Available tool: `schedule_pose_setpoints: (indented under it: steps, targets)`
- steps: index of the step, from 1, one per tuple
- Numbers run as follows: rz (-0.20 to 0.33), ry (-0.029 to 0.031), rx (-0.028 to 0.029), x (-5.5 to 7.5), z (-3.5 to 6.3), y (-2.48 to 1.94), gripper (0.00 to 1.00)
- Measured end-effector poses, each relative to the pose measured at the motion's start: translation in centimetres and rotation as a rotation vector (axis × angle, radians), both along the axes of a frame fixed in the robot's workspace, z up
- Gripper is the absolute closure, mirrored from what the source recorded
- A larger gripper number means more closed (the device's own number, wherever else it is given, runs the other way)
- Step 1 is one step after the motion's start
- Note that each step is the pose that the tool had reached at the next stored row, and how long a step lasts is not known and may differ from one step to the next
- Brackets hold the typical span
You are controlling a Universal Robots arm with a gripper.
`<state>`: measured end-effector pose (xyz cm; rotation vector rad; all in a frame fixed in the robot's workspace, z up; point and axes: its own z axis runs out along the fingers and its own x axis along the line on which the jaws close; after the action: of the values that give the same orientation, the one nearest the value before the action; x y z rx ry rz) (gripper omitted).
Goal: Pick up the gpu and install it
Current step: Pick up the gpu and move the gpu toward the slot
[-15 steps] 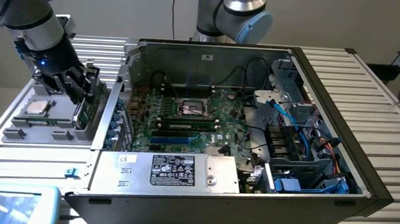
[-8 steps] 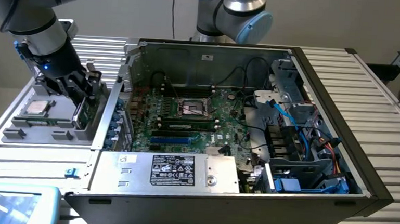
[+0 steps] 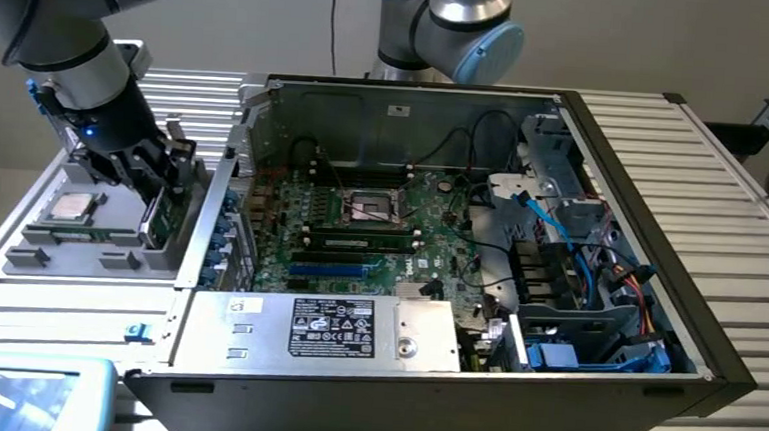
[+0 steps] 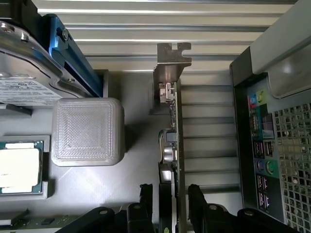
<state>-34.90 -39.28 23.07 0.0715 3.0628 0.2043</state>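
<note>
The gpu (image 4: 176, 121) is stood on edge in the grey parts tray (image 4: 136, 165), just beside the open computer case (image 4: 272, 145). The end effector (image 4: 170, 196) is spread astride it, nothing pinched. The grip would best be centred and closed squarely on both faces.

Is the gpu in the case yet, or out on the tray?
Out. The gpu stands on edge in the gray tray beside the computer case; the open pincer straddles it, fingers not touching.
</note>
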Motion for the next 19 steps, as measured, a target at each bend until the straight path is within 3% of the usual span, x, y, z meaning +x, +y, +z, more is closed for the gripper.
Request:
schedule_pose_setpoints:
  steps: [8, 12, 19]
  targets:
    - [-0.007, -0.0003, -0.0001, 0.0, -0.19, 0.0, 0.56]
    - [-0.007, -0.0003, -0.0001, 0.0, -0.21, 0.0, 0.71]
    - [-0.007, -0.0007, 0.001, 0.0, -0.19, 0.0, 0.72]
